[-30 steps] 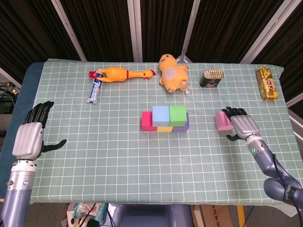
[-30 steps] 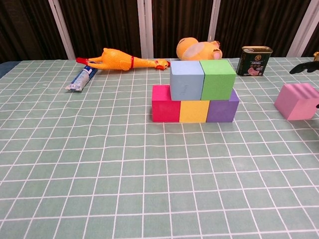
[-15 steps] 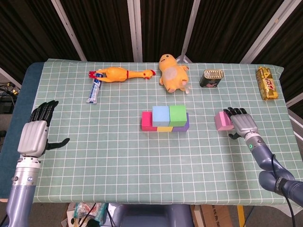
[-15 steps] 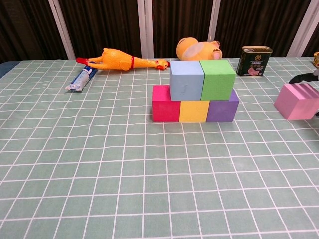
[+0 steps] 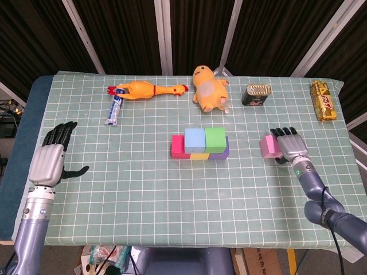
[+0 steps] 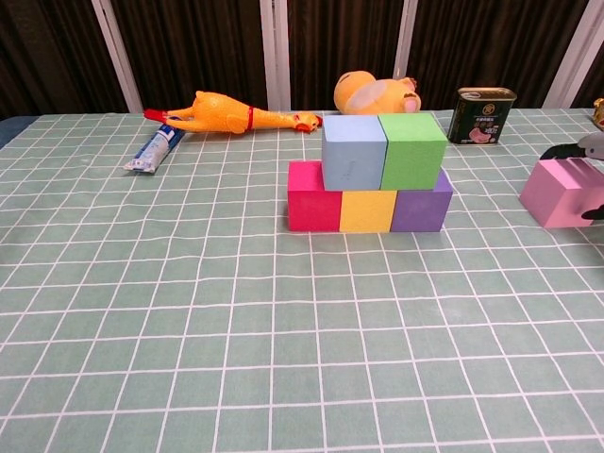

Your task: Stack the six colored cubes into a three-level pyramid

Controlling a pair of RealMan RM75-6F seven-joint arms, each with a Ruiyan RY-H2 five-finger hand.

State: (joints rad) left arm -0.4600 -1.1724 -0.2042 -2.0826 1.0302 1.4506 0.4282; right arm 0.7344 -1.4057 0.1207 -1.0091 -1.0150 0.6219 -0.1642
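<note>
A red, a yellow and a purple cube form a row mid-table, with a blue cube and a green cube on top of them. A pink cube rests on the table to the right. My right hand lies against its right side. Its fingers reach over the cube's far top edge and stay spread, while the thumb sits by the near corner. At the table's left edge my left hand hovers open and holds nothing.
Along the back lie a rubber chicken, a toothpaste tube, a yellow plush toy, a tin can and a gold snack pack. The table's right edge runs well away from my right hand.
My right hand has slid left and closer against the pink cube, which has not moved. My left hand has dropped slightly and shifted right.
</note>
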